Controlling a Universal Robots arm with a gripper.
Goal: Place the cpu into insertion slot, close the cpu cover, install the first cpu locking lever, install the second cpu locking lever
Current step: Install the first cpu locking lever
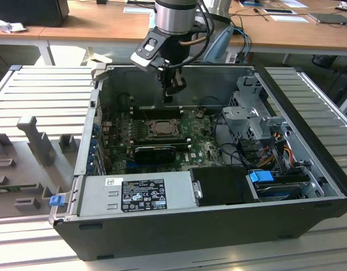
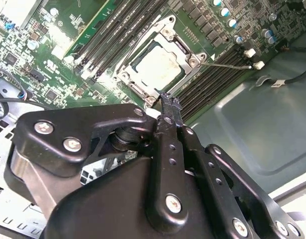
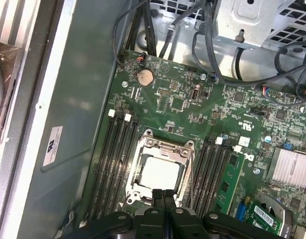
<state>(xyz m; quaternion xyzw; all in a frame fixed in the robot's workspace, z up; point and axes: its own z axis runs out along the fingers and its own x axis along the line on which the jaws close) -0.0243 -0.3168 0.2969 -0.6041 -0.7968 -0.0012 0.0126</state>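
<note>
One tool (image 3: pixel 163 195), fingers pressed together, empty. Your cpu (image 3: pixel 160 172) sits seated on motherboard (image 3: pixel 193 107), just below and ahead of tool tips; cpu cover (image 3: pixel 166 145) lies flat around it.

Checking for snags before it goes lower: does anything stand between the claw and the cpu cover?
Nothing visible does. In the first wrist view the claw hangs shut over one edge of the cpu cover, with the cpu showing through its opening. The cables run well clear of it.
</note>
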